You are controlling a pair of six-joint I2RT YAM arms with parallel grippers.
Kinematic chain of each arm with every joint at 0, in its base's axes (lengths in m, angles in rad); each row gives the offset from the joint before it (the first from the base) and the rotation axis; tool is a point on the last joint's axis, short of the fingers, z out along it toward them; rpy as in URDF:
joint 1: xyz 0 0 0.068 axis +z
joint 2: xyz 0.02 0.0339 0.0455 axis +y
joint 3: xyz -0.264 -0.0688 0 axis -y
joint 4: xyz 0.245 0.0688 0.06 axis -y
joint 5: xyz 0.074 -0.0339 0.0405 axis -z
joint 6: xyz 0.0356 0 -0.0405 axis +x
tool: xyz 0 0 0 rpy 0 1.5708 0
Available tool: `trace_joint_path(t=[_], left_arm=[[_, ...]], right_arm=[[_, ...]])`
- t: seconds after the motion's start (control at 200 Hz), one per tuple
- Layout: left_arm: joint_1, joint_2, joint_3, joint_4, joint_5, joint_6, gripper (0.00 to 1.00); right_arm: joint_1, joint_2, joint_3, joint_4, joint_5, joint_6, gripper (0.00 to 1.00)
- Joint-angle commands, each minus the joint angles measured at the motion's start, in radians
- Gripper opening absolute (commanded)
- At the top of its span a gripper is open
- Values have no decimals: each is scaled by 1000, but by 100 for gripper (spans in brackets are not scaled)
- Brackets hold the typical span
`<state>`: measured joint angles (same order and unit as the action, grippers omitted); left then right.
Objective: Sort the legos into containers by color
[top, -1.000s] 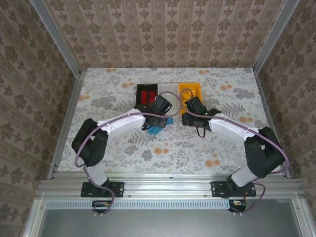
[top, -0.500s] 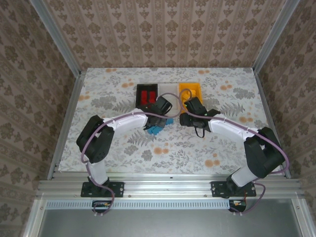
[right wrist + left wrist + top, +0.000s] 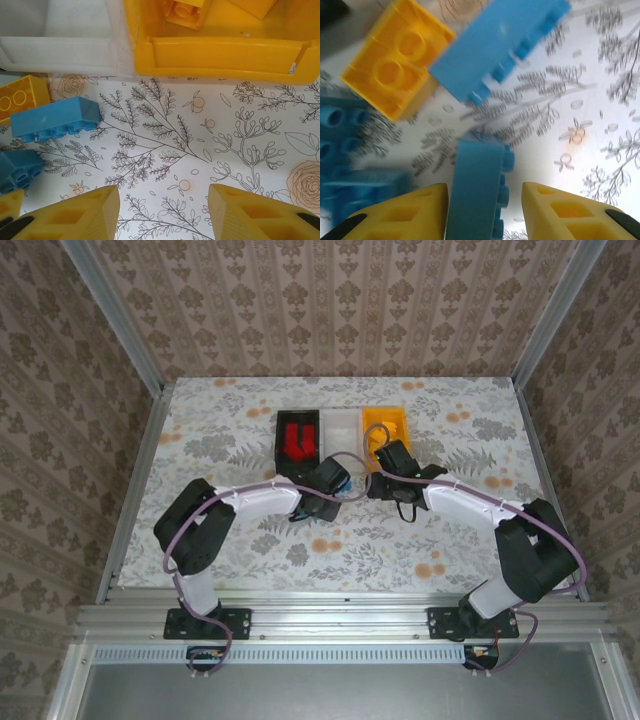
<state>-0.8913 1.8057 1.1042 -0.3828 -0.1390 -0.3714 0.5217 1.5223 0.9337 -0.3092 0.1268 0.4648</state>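
My left gripper (image 3: 484,210) is part open around a long blue lego (image 3: 475,185) standing on edge between its fingers; the left pad touches it and the studs face the right pad. Just beyond lie an orange-yellow lego (image 3: 395,65), another blue lego (image 3: 495,45) and more blue ones (image 3: 340,135) at the left. From above, the left gripper (image 3: 335,480) sits in front of the white container (image 3: 343,425). My right gripper (image 3: 164,210) is open over bare table, facing the yellow container's near wall (image 3: 225,55). The black container (image 3: 281,440) holds red legos (image 3: 298,443).
The right wrist view has the white container's wall (image 3: 60,55) at upper left, yellow legos (image 3: 185,12) inside the yellow container (image 3: 385,425), and a yellow lego (image 3: 20,100) and two blue legos (image 3: 55,120) on the floral table (image 3: 450,530) at left.
My left gripper has closed in on the blue lego and shifted slightly away from the containers over the loose pile, hiding the blue legos from above. The right gripper has barely moved.
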Motion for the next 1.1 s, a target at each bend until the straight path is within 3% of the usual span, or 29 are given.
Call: trace_joint_path(t=[0.0,0.175,0.28,0.52,0.715,0.85,1.095], left_arm=[[-31,-31,-21,-20,29,-42,44],[-38,-18,-23,-39,-44,-57,44],[-38,8,5,-46,-83,-62,25],[-49,-2,48,-91,-96,-65,15],[-103,-137,84,-143,-77,-26,12],[-24,-178,169,-131,-75,12,13],[104,47,460,-136,13,77,11]], right_arm=[[1,-37,-12,6,28,-22,51],[1,-55,-19,4,37,-25,52],[1,-62,-22,6,33,-23,51],[1,-89,-38,3,42,-35,52],[-13,-115,-43,12,46,-27,52],[-20,-100,-45,36,33,-18,51],[-49,-167,-68,35,39,-18,52]])
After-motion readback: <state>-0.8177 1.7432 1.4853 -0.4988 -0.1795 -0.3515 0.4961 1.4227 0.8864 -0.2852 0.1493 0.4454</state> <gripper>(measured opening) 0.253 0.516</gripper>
